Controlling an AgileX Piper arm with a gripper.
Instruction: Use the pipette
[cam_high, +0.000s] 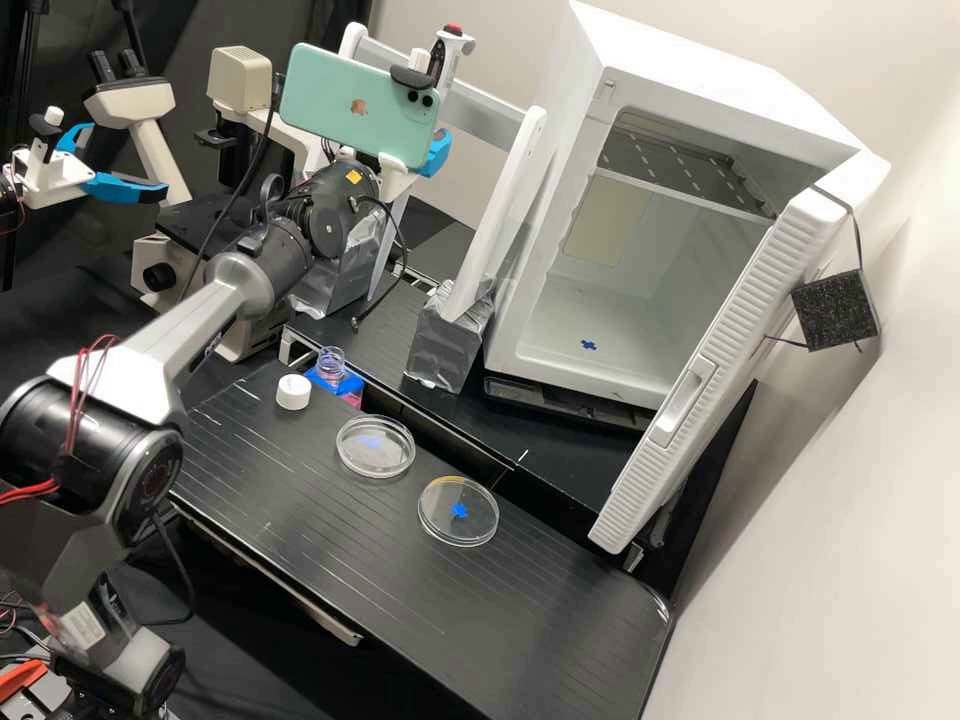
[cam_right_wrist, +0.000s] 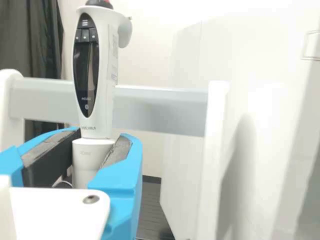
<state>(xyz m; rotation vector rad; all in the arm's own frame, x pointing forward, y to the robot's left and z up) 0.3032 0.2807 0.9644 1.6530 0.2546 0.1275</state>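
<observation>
Gripper (cam_right_wrist: 101, 135) closed to body width on upright pipette (cam_right_wrist: 106, 60); ease it to rail (cam_right_wrist: 155, 111) beyond to hang it there.

Petri dishes (cam_high: 388, 458) on bench (cam_high: 530, 600), right of cap (cam_high: 293, 393) and bottle (cam_high: 329, 370)

A white cabinet (cam_high: 700, 70) (its door (cam_high: 720, 370) standing open), a pale microscope (cam_high: 130, 102) and a dark curtain (cam_right_wrist: 30, 35).

Lighting was bright; beyond the tool (cam_high: 437, 152), the pale wall (cam_right_wrist: 145, 60) looked nearly washed out. The tabletop (cam_high: 540, 620) showed soft sheen.
</observation>
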